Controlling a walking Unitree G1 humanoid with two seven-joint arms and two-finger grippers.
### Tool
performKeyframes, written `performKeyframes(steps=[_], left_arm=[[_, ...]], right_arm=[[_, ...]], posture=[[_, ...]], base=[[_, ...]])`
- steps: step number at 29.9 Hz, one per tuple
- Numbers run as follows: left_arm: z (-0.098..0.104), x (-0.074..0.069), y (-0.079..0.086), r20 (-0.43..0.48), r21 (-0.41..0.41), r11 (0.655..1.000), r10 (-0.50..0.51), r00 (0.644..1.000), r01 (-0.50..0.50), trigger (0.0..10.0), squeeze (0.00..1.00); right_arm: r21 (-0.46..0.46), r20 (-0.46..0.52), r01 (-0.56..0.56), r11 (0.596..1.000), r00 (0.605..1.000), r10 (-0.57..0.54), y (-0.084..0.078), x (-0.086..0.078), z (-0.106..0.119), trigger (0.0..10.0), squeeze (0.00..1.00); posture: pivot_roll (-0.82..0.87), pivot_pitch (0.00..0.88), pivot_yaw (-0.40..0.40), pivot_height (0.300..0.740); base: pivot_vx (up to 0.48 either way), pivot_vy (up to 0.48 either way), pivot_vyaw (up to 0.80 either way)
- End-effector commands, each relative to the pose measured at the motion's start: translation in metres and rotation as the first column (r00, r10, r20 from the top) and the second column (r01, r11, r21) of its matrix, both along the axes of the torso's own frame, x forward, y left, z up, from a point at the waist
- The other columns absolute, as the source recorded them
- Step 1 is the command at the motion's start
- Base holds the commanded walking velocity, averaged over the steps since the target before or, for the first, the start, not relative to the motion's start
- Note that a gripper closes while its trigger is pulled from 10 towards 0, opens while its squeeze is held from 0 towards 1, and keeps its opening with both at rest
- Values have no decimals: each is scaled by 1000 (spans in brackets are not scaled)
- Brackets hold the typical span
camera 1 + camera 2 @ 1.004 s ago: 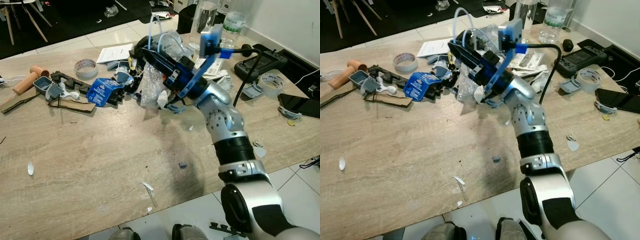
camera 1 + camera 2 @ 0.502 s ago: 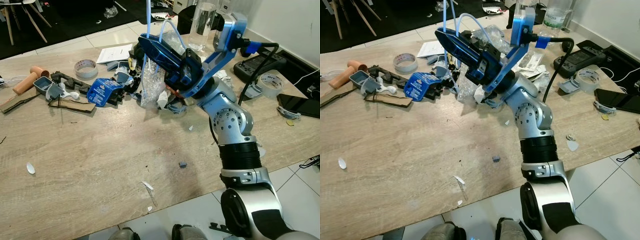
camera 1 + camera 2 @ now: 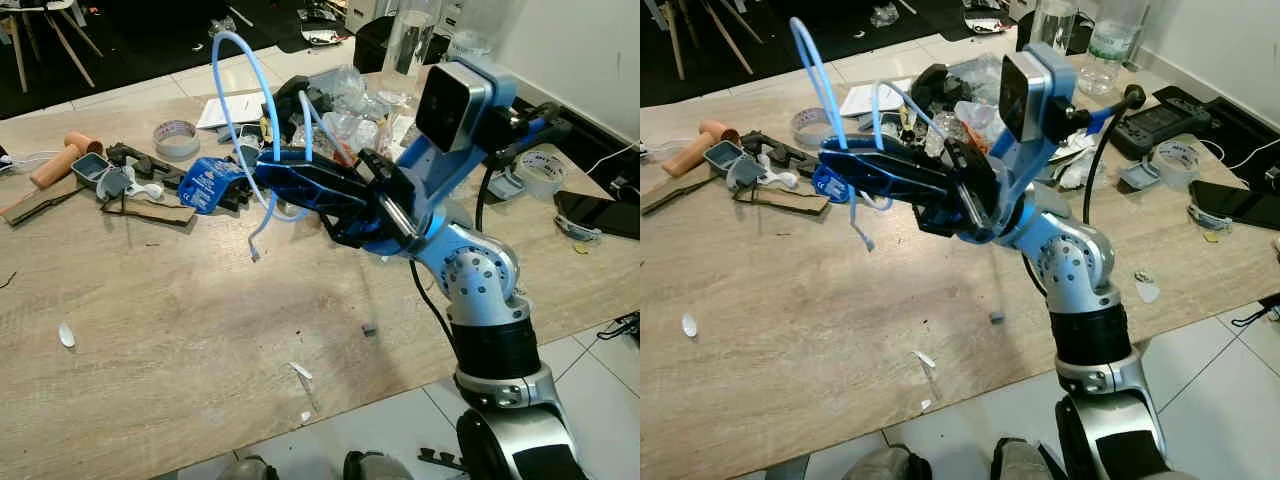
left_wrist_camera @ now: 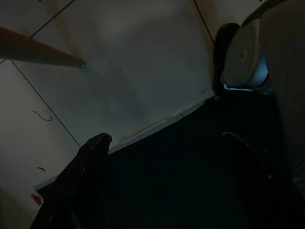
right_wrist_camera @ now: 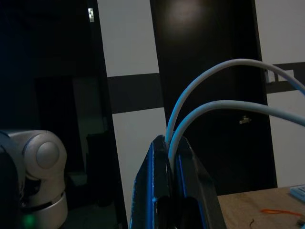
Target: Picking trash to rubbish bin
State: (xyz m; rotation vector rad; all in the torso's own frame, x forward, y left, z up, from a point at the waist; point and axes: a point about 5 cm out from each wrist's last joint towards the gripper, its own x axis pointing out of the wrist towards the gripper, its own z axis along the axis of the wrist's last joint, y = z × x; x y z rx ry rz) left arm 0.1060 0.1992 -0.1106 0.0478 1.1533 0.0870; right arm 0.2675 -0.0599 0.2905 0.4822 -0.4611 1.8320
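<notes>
My right gripper [image 3: 268, 176] is shut on a pale blue plastic tube [image 3: 232, 60], held above the wooden table [image 3: 150, 300]. The tube loops up and over the fingers and its free end dangles toward the tabletop. In the right wrist view the two strands of tube [image 5: 214, 81] rise from between the pressed blue fingers [image 5: 167, 167]. Behind the gripper lies a pile of trash [image 3: 335, 95] of clear wrappers and dark bits. My left gripper [image 4: 167, 143] hangs idle over the floor, its fingers apart.
A blue packet [image 3: 207, 183], a tape roll [image 3: 174, 133], cardboard strips and a wooden handle [image 3: 55, 160] lie at the left of the pile. Bottles [image 3: 410, 35], a controller, another tape roll [image 3: 540, 165] and a phone [image 3: 600, 212] sit at the right. Small paper scraps [image 3: 297, 372] dot the near table.
My right arm has lifted out of the trash pile and swung left, drawing the blue tube out with it. The gripper now points left over the open tabletop.
</notes>
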Motion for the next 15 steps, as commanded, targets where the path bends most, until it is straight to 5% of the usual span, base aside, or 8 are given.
performKeyframes(steps=[1, 3, 4, 7, 15], left_arm=[[-3, -6, -7, -24, -21, 1000, -2, 1000, 2, 10000, 0], [-3, -6, -7, -24, -21, 1000, 0, 1000, 0, 10000, 0], [-3, -7, -7, -31, -19, 1000, -6, 1000, 5, 10000, 0], [-3, -8, -7, -42, -17, 1000, -10, 999, 9, 10000, 0], [-4, -9, -7, -47, -22, 1000, 4, 999, -5, 10000, 0]], right_arm=[[-39, 29, -31, 999, 999, 33, 4, -8, -1, 0, 0], [-61, 30, -28, 998, 999, 30, 6, -9, -4, 0, 0], [-109, 25, -3, 994, 1000, 6, 9, -7, -12, 10000, 0], [-199, 8, 10, 980, 1000, -8, 14, -5, -31, 10000, 0], [-236, -16, 20, 972, 1000, -24, 15, -3, -39, 10000, 0]], posture=[[11, 107, -19, 740], [11, 107, -19, 740], [11, 103, -20, 740], [10, 104, -18, 740], [16, 115, -19, 740]], base=[[0, 0, 0], [0, 0, 0], [0, 0, 0], [0, 0, 0], [-392, 0, 0]])
